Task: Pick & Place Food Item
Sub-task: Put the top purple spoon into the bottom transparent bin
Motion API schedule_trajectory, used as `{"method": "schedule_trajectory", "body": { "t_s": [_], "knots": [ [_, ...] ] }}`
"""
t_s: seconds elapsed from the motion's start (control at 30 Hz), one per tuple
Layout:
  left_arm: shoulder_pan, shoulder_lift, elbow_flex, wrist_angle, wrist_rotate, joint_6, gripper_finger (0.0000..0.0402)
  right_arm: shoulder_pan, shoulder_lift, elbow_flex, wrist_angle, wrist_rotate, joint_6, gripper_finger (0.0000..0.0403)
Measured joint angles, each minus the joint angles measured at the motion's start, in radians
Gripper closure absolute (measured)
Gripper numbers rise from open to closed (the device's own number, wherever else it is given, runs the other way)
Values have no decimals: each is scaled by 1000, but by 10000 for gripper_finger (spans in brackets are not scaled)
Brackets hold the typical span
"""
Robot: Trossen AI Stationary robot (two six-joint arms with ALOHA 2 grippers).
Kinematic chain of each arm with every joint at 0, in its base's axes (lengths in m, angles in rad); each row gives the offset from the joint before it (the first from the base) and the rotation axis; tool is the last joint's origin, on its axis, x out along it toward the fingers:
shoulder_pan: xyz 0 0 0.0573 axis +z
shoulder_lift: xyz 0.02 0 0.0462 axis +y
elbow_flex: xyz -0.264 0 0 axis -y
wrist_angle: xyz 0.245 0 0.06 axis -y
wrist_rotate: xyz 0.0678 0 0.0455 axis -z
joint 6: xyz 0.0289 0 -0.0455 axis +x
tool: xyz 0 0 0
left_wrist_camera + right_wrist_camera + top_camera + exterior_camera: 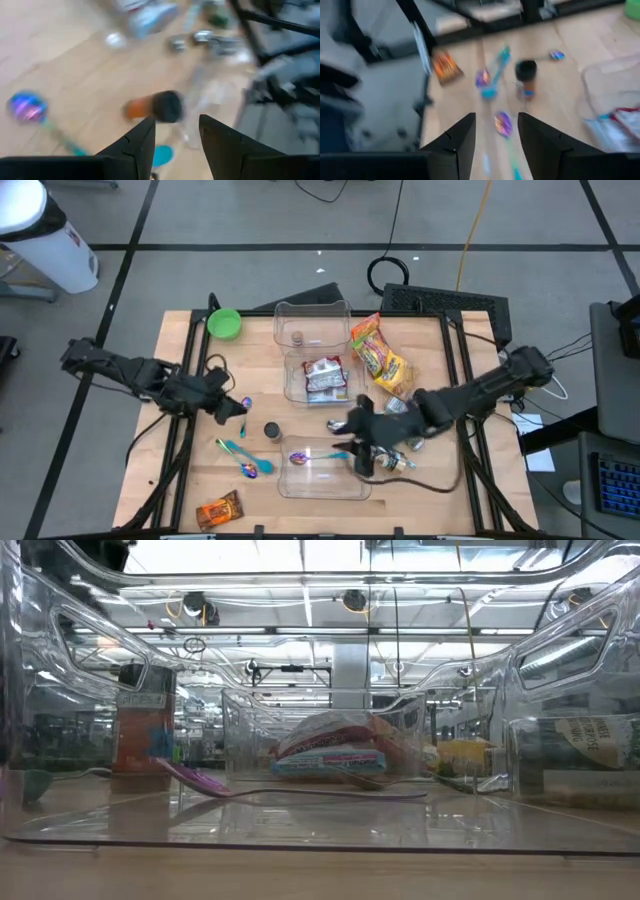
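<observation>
Grey floor marked with dark tape is surrounding the wooden table (180,470) where I am working with two arms. My right pincer (358,448) is hovering with its fingers parted and empty beside the near clear tray (322,472), which is holding only an iridescent spoon (300,457). My left pincer (238,406) is also standing open and empty, pointing toward the small dark-capped bottle (271,430) lying on the wood.

As for progress, I am judging the task partly done: a red-and-blue snack packet (325,375) is already sitting in the middle clear tray (292,385). Left outside are the yellow chip bag (379,355) near the far right, the orange snack packet (218,509) at the near edge, and some bottles or jars under my right arm. Nothing is in my grip, so the next pick is not yet begun.
</observation>
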Motion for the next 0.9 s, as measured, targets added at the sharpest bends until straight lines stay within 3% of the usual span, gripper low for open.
{"method": "schedule_trajectory", "body": {
  "t_s": [0.17, 0.3, 0.43, 0.6, 0.9],
  "knots": [
    [-61, 80, 0, -97, -132, -260, 243, 98, -90, -288, 506, 139, 80, 267],
    [-62, 172, 0, -153, -131, -383, 243, 130, -110, -484, 927, 180, 140, 268],
    [-61, 258, 0, -216, -114, -455, 243, 151, -110, -608, 1219, 192, 179, 269],
    [-53, 345, 0, -265, -71, -486, 243, 164, -110, -643, 1330, 192, 147, 269],
    [-53, 442, 0, -174, -110, -459, 243, 117, -110, -643, 1385, 192, 89, 269]
  ]
}}
